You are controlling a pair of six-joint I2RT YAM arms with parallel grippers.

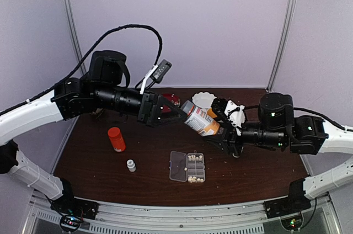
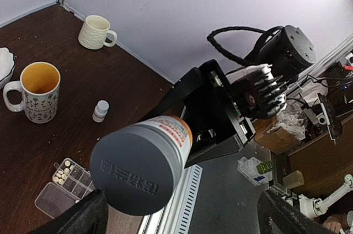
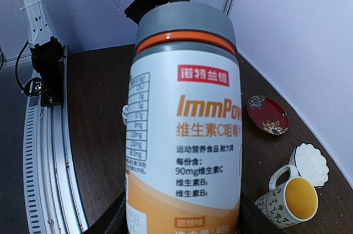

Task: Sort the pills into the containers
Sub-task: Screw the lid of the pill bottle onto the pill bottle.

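A clear pill box [image 1: 177, 166] lies on the table with its lid open, and pale pills [image 1: 194, 158] sit in some of its cells. From the left wrist, the box [image 2: 49, 198] and pills [image 2: 60, 174] show at the lower left. My right gripper [image 1: 223, 132] is shut on a big white-and-orange bottle [image 1: 199, 118] with a grey cap, held tilted above the table. The bottle's label [image 3: 185, 123] fills the right wrist view, above the right gripper [image 3: 182, 224]. My left gripper [image 1: 179, 114] is open at the cap [image 2: 138, 168], its fingers [image 2: 80, 216] spread wide.
An orange bottle [image 1: 116, 138] and a small white bottle [image 1: 131, 165] stand left of the box. A red dish [image 1: 172, 99], a white bowl [image 1: 204, 99], a patterned mug [image 2: 37, 90] and a white mug [image 2: 96, 31] sit further back. A metal rail [image 1: 182, 224] runs along the near edge.
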